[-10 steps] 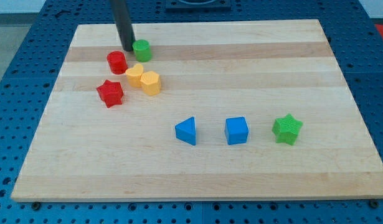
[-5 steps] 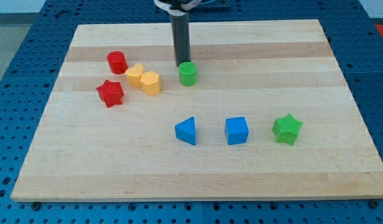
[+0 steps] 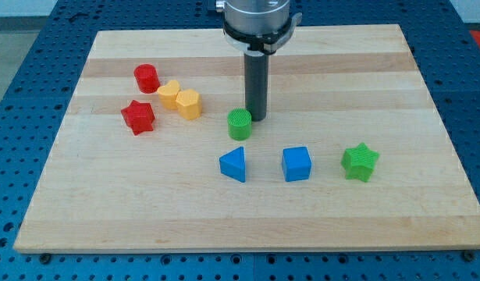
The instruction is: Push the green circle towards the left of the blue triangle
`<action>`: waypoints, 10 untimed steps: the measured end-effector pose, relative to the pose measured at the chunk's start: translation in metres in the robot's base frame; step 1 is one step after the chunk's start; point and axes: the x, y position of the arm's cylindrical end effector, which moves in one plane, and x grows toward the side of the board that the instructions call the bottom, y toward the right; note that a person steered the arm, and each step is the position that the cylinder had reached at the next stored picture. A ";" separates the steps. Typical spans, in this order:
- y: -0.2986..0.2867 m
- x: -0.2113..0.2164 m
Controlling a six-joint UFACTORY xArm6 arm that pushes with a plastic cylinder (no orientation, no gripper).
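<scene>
The wooden board (image 3: 427, 211) lies on a blue perforated table (image 3: 13, 70).

At the view's left, four blocks form a loose group. The red star (image 3: 137, 116) is furthest to the left. The red cylinder (image 3: 146, 77) stands above it, toward the view's top. To the right of these, the yellow heart-like block (image 3: 168, 94) and the yellow hexagon-like block (image 3: 188, 103) touch each other.

Near the board's centre, the green circle (image 3: 240, 123) stands upright. It is just above the blue triangle (image 3: 233, 164), close to it but apart, and very slightly to its right. It is not at the triangle's left side.

My tip (image 3: 257, 118) is down at the board, just beside the green circle, at its upper right edge. Contact between them cannot be confirmed. The rod rises straight toward the view's top to a grey mount (image 3: 257, 17).

There is no claw on this arm. The rod ends plainly and has hold of nothing.

Along the lower row, the blue cube (image 3: 296, 164) sits to the right of the blue triangle, with a gap between them. The green star (image 3: 360, 162) sits furthest to the view's right, apart from the cube.
</scene>
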 end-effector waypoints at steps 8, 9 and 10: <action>-0.092 0.023; -0.101 0.023; -0.108 0.025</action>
